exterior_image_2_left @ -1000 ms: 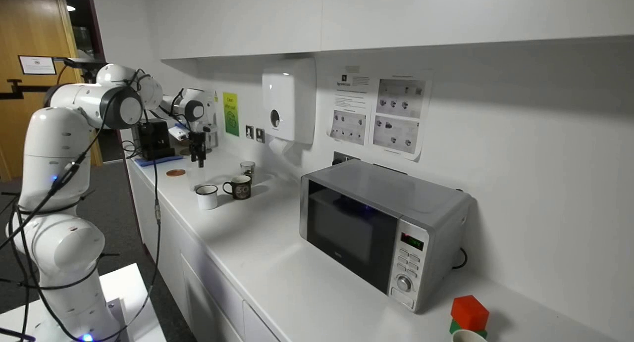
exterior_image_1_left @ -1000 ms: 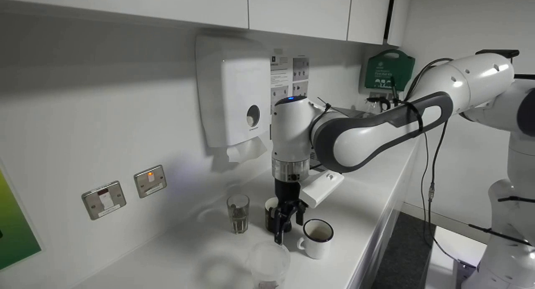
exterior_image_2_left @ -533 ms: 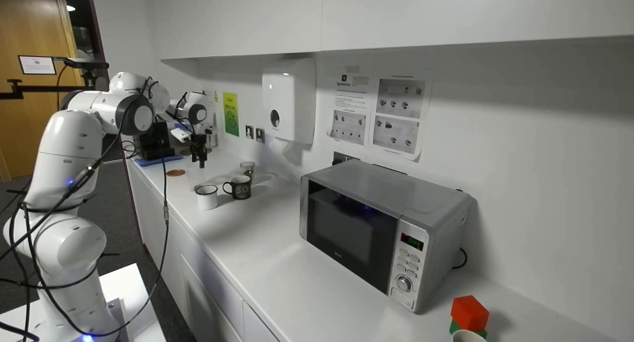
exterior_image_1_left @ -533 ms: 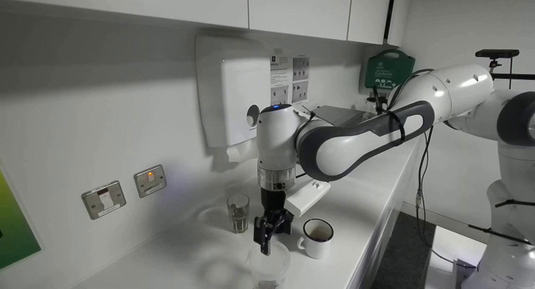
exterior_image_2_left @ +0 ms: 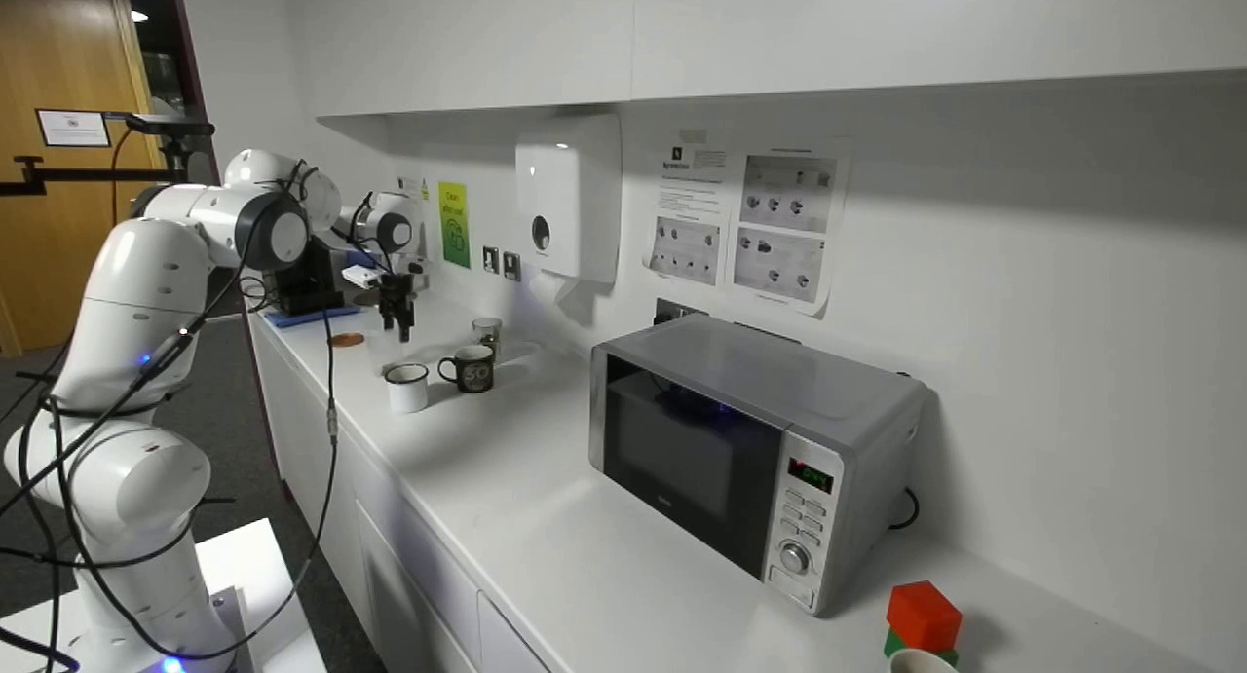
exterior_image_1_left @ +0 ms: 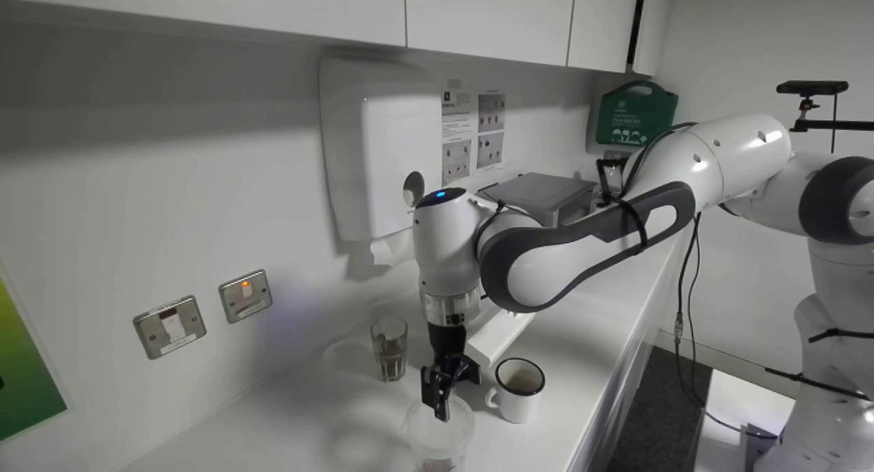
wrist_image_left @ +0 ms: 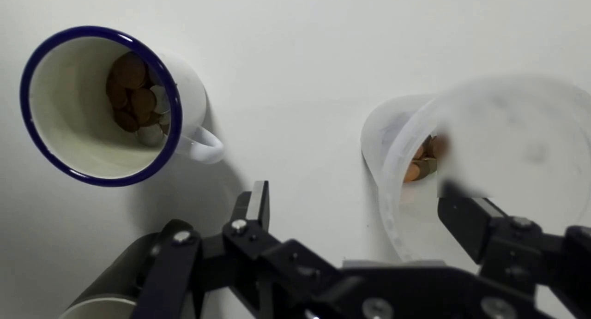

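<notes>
So the long white counter (exterior_image_2_left: 507,498) is running under a row of white overhead cabinets (exterior_image_2_left: 468,40), and the white Panda arm (exterior_image_1_left: 587,260) is bending over it. Grey microwave (exterior_image_2_left: 701,429) is sitting further along, a paper towel dispenser (exterior_image_1_left: 389,151) is hanging above the counter, & a green first aid kit (exterior_image_1_left: 635,117) is showing in the far corner in an exterior view.

Gripper (wrist_image_left: 353,196) is pointing straight down, fingers spread wide & released, gripping zilch. Translucent plastic tub (wrist_image_left: 390,189) is standing on the counter right below: in the wrist view its rim is showing btwn the 2 fingers, w/ one overlapping the tub's mouth and the other sticking out beside it. Can't tell if anything's touching tbh, that patch is blurry.

White enamel mug (wrist_image_left: 64,111) w/ a dark blue rim is standing upright near the tub, handle pointing tubward. Black "50" mug (exterior_image_2_left: 474,369) is standing btwn the enamel mug and a glass tumbler (exterior_image_2_left: 487,334) in an exterior view; wrist cam is only catching part of it in a bottom corner. Tumbler is holding smth at the bottom, can't make out what. Red block (exterior_image_2_left: 924,615) is sitting near the microwave's control end.

Coppery & silvery coins (wrist_image_left: 134,97) are lying in the bottom of the enamel mug, and more coins (wrist_image_left: 420,166), mostly coppery, are lying inside the tub.
</notes>
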Robot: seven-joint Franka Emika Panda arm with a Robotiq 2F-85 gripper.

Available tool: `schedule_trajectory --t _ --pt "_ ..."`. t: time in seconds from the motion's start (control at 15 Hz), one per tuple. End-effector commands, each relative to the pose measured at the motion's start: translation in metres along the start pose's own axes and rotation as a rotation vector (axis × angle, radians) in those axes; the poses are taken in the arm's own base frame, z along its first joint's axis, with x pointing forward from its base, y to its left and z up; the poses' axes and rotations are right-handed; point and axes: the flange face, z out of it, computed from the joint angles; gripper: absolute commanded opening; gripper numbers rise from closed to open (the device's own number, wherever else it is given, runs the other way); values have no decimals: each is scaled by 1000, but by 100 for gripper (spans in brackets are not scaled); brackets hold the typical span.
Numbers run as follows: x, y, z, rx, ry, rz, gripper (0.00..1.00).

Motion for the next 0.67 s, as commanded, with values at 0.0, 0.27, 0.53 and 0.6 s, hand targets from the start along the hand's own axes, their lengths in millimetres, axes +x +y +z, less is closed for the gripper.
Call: schedule_trajectory --t 0.0,0.27,0.53,0.6 --pt "2 4 -4 -40 -12 -2 73" --pt "2 7 -1 -57 -37 -4 46" --pt "2 9 0 -65 -49 -3 13" --pt "3 10 1 -68 -52 -2 7"
